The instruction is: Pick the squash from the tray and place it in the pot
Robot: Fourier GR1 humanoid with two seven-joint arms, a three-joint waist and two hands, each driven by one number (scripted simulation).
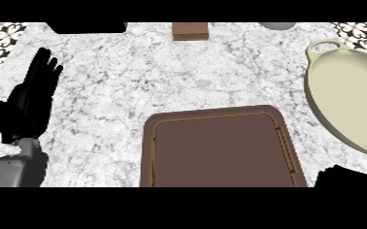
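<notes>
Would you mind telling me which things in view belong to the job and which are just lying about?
Job: brown tray, cream pot; no squash shows.
Lying about: brown block, black object, grey object, all at the far edge.

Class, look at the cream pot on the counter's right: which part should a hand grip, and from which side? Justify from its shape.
Likely the loop handle at the pot's far end, coming from its left: the loop juts beyond the rim with a gap for fingers, while the wide bowl offers none.
</notes>
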